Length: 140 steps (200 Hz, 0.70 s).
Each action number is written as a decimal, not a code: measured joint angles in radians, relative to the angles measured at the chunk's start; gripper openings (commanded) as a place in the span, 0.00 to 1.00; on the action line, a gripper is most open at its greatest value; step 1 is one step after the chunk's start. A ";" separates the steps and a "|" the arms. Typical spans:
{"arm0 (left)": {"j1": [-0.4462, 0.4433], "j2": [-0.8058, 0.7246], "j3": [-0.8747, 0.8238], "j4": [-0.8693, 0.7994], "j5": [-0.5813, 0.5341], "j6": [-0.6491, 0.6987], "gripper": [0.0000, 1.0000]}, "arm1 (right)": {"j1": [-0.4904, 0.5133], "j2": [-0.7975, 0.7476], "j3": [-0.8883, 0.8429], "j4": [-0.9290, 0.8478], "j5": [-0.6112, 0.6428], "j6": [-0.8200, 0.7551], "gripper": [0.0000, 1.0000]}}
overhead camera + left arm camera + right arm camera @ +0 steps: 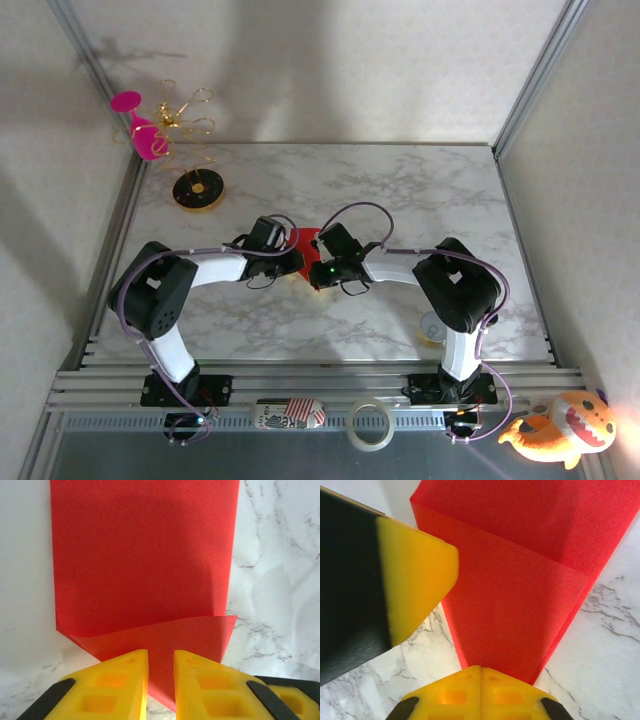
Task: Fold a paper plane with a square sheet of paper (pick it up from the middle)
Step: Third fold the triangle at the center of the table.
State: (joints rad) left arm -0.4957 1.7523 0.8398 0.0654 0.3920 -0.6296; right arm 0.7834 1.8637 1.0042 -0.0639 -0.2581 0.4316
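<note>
Fold at risk, mid-frame
Right claw (480,672) clenched on the square sheet of paper (520,595) on the worktop (615,675); left claw (160,680) stands parted astride its flap, so any tug could skew the crease.

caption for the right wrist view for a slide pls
Right hand pinching the tip of the folded red paper sheet over a marble table.
</note>
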 measured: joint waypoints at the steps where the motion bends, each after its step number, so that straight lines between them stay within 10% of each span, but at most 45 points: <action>1: 0.000 0.001 0.001 0.000 0.000 0.002 0.21 | 0.000 0.000 0.000 0.000 0.000 -0.001 0.01; 140: 0.166 0.093 0.146 -0.137 0.008 0.135 0.20 | 0.001 -0.008 -0.019 0.023 0.030 -0.055 0.01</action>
State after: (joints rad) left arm -0.3298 1.8458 0.9863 -0.0719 0.4000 -0.4950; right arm 0.7845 1.8561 0.9852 -0.0414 -0.2283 0.3767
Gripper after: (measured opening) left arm 0.200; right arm 0.063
